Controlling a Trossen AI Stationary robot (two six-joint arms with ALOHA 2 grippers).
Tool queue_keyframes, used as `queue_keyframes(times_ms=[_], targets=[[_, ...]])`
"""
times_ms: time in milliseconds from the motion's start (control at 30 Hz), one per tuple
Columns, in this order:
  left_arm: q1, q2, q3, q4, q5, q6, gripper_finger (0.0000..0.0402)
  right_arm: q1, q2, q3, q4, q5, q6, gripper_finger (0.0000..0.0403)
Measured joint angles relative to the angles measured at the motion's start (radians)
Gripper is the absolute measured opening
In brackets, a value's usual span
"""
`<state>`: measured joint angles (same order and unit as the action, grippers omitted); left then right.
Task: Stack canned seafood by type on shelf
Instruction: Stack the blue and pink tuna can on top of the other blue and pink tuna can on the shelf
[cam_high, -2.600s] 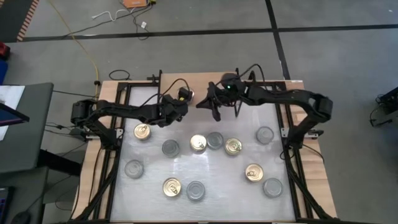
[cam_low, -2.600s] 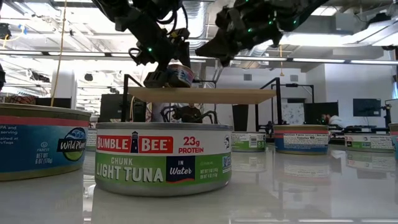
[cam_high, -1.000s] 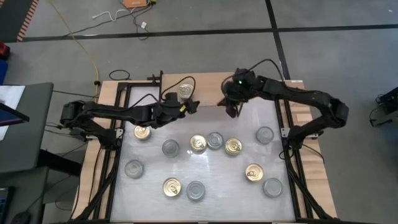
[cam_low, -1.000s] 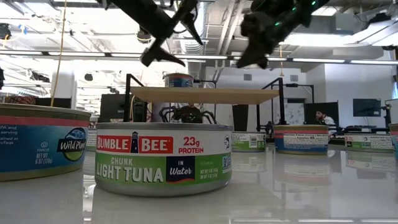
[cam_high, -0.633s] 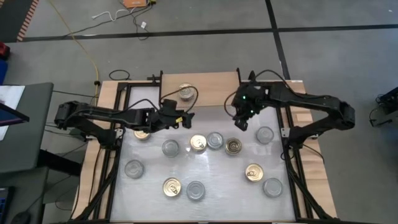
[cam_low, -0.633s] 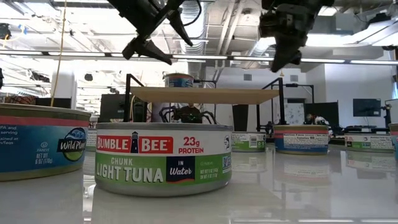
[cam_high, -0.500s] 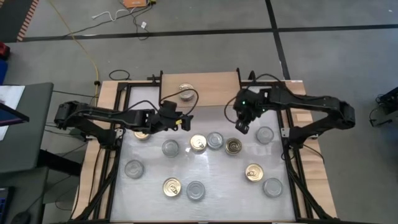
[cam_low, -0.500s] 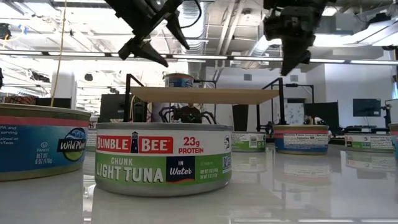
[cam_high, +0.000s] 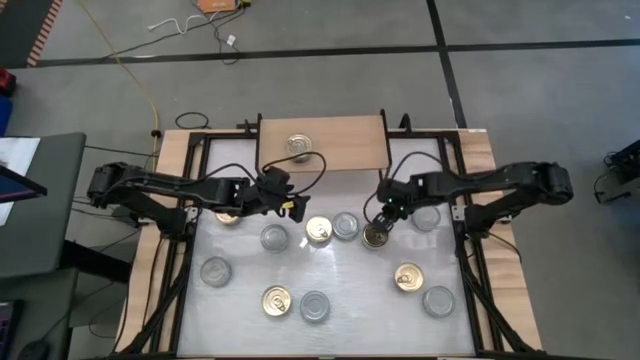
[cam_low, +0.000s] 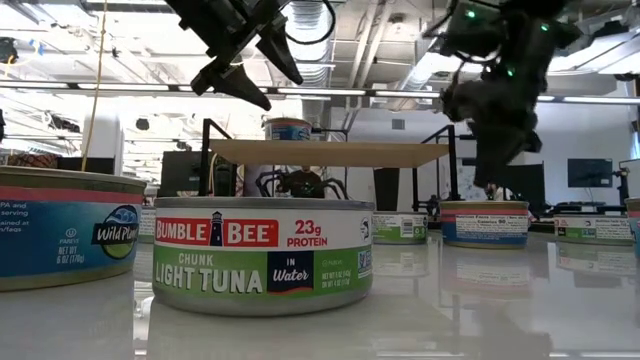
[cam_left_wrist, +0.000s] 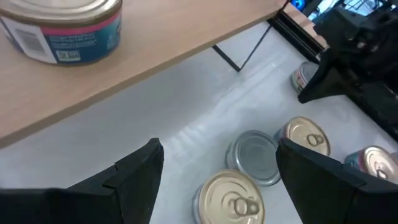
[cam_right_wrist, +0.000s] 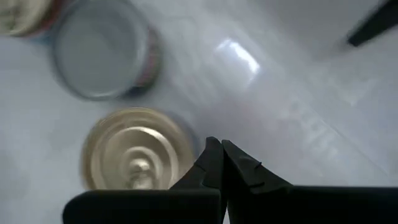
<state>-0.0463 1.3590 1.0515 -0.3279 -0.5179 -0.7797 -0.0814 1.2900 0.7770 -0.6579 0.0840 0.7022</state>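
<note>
One gold-lid can (cam_high: 298, 147) sits on the wood shelf (cam_high: 350, 143), near its left end. The other cans are down on the white table (cam_high: 240, 285). L gripper (cam_high: 297, 208) hangs above the table just in front of the shelf, fingers wide, holding nothing. R gripper (cam_high: 377, 228) is low, right by a gold-lid can (cam_right_wrist: 138, 149), fingers pinched tight together, holding nothing.

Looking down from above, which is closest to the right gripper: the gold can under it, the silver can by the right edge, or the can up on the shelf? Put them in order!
From the right gripper:
1. Gold can, directly beneath.
2. Silver can, toward the table's right edge.
3. Can on the shelf, far side, on the wooden board.
</note>
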Motion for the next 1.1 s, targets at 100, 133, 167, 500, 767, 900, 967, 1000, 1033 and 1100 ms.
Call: queue_keyframes(times_ms=[100,133,167,500,767,900,967,1000,1033,1100], targets=[[0.000,0.000,0.000,0.000,0.005,0.024,0.0299,0.038,0.007,-0.031,0.023,0.062,0.099,0.0024],[0.000,0.000,0.000,0.000,0.017,0.029,0.0299,0.052,0.007,-0.036,0.021,0.063,0.118,0.0024],[0.000,0.000,0.000,0.000,0.023,0.035,0.0299,0.066,0.007,-0.039,0.028,0.062,0.132,0.0024],[-0.018,0.000,0.000,0.003,0.068,-0.025,0.0299,0.188,0.051,-0.049,0.001,0.221,0.293,0.0019],[-0.146,0.000,0.000,0.011,0.010,-0.178,0.0297,0.283,0.125,-0.049,0.308,-0.024,0.133,0.0019],[-0.240,0.000,0.000,0.005,-0.037,-0.280,0.0296,0.352,0.117,-0.047,0.421,-0.013,0.161,0.0025],[-0.291,0.000,0.000,0.002,-0.083,-0.338,0.0296,0.379,0.110,-0.047,0.382,-0.003,0.198,0.0026],[-0.316,0.000,0.000,0.002,-0.113,-0.368,0.0296,0.391,0.106,-0.047,0.358,0.001,0.214,0.0026],[-0.340,0.005,0.000,0.003,-0.144,-0.402,0.0295,0.403,0.101,-0.047,0.320,0.008,0.232,0.0025],[-0.385,0.021,0.000,0.013,-0.199,-0.473,0.0295,0.429,0.094,-0.047,0.234,0.021,0.279,0.0023]])
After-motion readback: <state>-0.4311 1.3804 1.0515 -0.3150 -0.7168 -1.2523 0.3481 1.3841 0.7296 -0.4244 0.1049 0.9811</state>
